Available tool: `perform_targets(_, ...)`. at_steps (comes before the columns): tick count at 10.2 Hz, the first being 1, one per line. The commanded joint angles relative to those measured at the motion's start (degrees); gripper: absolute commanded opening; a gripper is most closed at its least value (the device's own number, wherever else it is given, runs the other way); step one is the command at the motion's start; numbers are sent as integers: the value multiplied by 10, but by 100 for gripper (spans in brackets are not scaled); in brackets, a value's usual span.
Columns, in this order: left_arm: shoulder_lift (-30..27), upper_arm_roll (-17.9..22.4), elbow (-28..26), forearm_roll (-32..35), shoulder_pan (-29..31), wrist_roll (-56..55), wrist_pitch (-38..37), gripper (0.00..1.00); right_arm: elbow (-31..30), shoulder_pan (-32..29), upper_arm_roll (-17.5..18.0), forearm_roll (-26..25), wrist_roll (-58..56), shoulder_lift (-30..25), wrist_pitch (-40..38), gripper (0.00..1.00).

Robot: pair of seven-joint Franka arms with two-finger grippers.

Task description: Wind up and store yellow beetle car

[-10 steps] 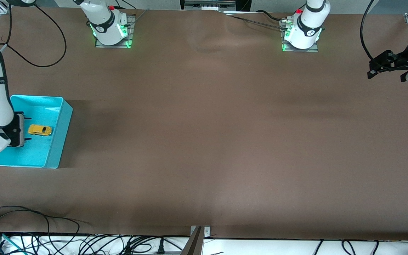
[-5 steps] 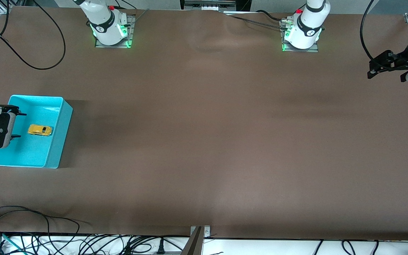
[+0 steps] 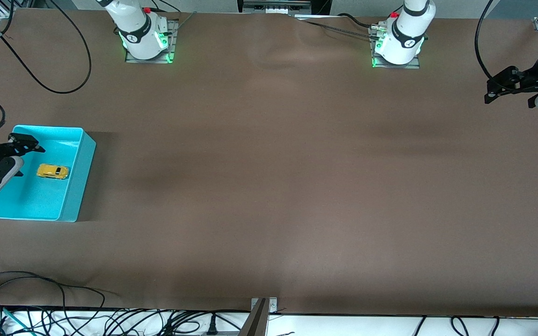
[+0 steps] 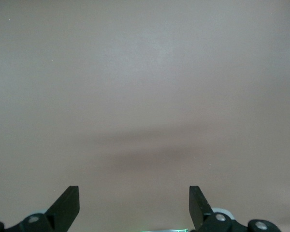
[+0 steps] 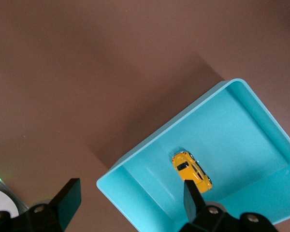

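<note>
Fingers of the right gripper (image 3: 27, 143) are spread wide with nothing between them; it hangs over the edge of the turquoise bin (image 3: 84, 161) at the right arm's end of the counter (image 3: 269, 186). Right wrist view confirms: both fingers (image 5: 67, 198) apart, nothing held. The yellow beetle car (image 3: 53, 171) lies alone on the bin floor, on its wheels, clear of the walls and of the gripper.

Left gripper (image 3: 500, 86) hovers near the counter's edge at the left arm's end, fingers (image 4: 67, 205) fully parted, empty, bare counter beneath. That arm waits.

Judgement: the car is stored, so the task's last step looks done. Whether it was wound cannot be told. Next move calls only for the right arm to clear the bin without brushing its rim.
</note>
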Motion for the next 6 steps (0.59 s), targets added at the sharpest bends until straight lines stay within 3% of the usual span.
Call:
perform_targets(1, 4, 0, 15, -11, 1, -2, -13, 100, -6, -4, 37, 9, 153, -34, -8, 99)
perform_targets(6, 4, 0, 16, -11, 1, -2, -13, 100, -7, -4, 48, 9, 306, -76, -32, 100)
